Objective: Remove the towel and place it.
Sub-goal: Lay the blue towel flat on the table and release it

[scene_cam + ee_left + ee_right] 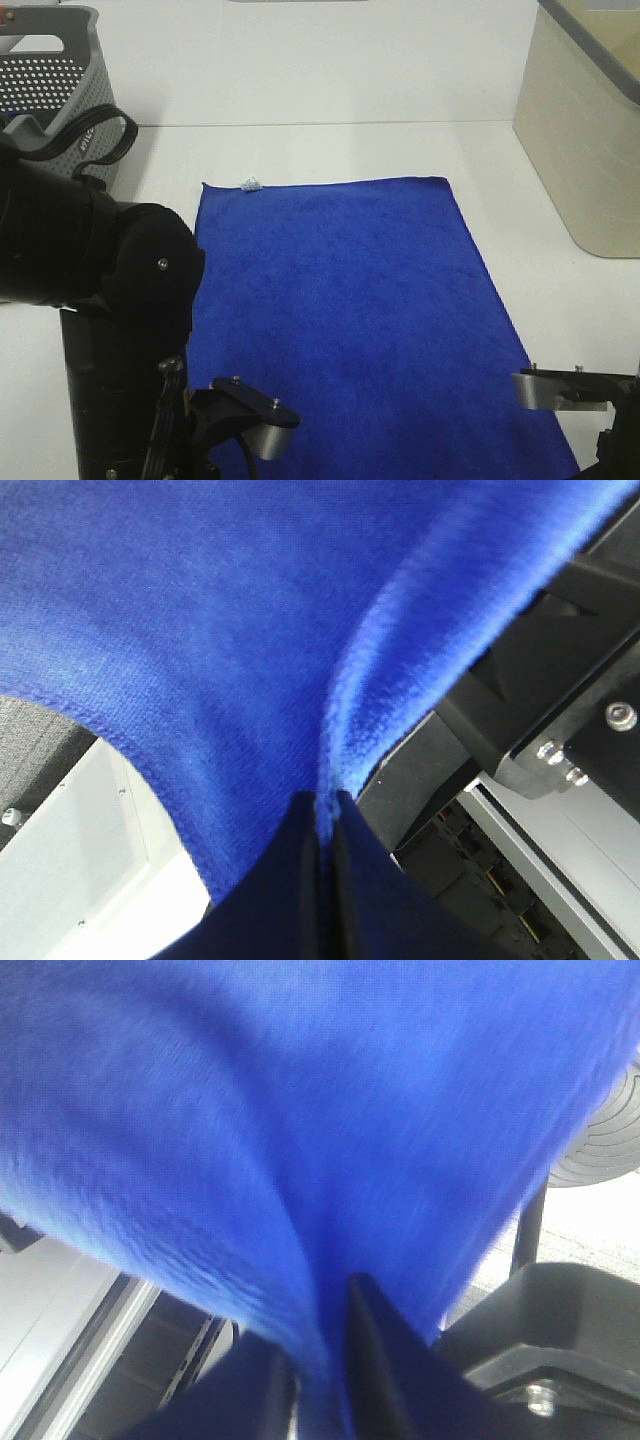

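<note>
Left gripper (325, 815) is pinched tight on a fold of the towel (350, 300) close to its stitched edge, jaws closed with cloth between them. Towel lies spread flat on the white table (330, 150), mid-scene. Whitish tag (251, 183) is at the far left corner. Near edge runs out of the high view toward both arms. Grey basket (50, 70) is far left and beige bin (580, 130) far right, both apart from the cloth. Right gripper (320, 1335) shows a narrow gap with a towel fold in it, fingers wider apart than the left's; can't tell if it clamps or sits loose. Risk: a loose right grip lets that side slip out on any pull. Towel would then hang from the left only, skewing or dragging across the table. Uneven pull could also bunch the cloth, or snag the near edge on rig hardware below.
</note>
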Controlling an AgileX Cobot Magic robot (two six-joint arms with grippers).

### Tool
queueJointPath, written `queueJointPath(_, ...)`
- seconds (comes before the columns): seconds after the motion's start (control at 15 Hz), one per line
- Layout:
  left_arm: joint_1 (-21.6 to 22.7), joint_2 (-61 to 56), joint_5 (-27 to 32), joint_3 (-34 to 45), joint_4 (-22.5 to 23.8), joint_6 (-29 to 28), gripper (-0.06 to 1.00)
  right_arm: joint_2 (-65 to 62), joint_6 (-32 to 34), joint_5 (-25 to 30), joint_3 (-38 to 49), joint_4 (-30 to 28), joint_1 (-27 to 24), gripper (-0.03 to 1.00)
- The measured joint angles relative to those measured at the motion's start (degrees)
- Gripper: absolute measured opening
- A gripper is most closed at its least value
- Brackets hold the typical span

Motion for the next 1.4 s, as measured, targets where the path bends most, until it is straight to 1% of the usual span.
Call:
queueJointPath(0.13, 0.0, 0.0, -0.1, 0.0, -0.3, 0.0, 0.0, 0.0, 0.0, 0.0, 0.0, 0.0, 0.0, 0.33)
queueJointPath(0.27, 0.0, 0.0, -0.1, 0.0, -0.5, 0.0, 0.0, 0.0, 0.0, 0.0, 0.0, 0.0, 0.0, 0.41)
queueJointPath(0.33, 0.0, 0.0, -0.3, 0.0, -0.5, 0.0, 0.05, 0.0, 0.0, 0.0, 0.0, 0.0, 0.0, 0.44)
queueJointPath(0.47, 0.0, 0.0, -0.3, 0.0, -1.3, -0.1, 0.26, 0.0, 0.1, 0.1, 0.0, 0.1, 0.0, 0.49)
queueJointPath(0.6, 0.0, 0.0, -0.3, 0.0, -1.7, -1.7, 0.49, 0.0, 0.1, 0.1, 0.0, 0.2, 0.0, 0.51)
queueJointPath(0.67, 0.0, 0.0, -0.3, 0.0, -1.7, -2.3, 0.58, 0.0, 0.1, 0.2, 0.0, 0.2, 0.0, 0.51)
queueJointPath(0.73, 0.0, 0.0, -0.3, 0.0, -1.7, -3.1, 0.64, 0.0, 0.1, 0.3, 0.0, 0.2, 0.0, 0.51)
queueJointPath(1.0, 0.0, 0.0, 0.3, 0.0, -1.5, -3.4, 0.65, -0.3, 0.1, 0.3, -0.5, 0.2, 0.0, 0.51)
queueJointPath(1.2, 0.0, 0.0, 1.5, -0.3, 0.5, -4.4, 0.65, -2.3, 1.4, 0.2, -5.6, 0.2, 0.0, 0.51)
queueJointPath(1.4, 0.0, 0.0, 6.7, -6.0, 4.5, -5.3, 0.65, -4.2, 2.8, 0.4, -13.7, 0.2, 0.0, 0.51)
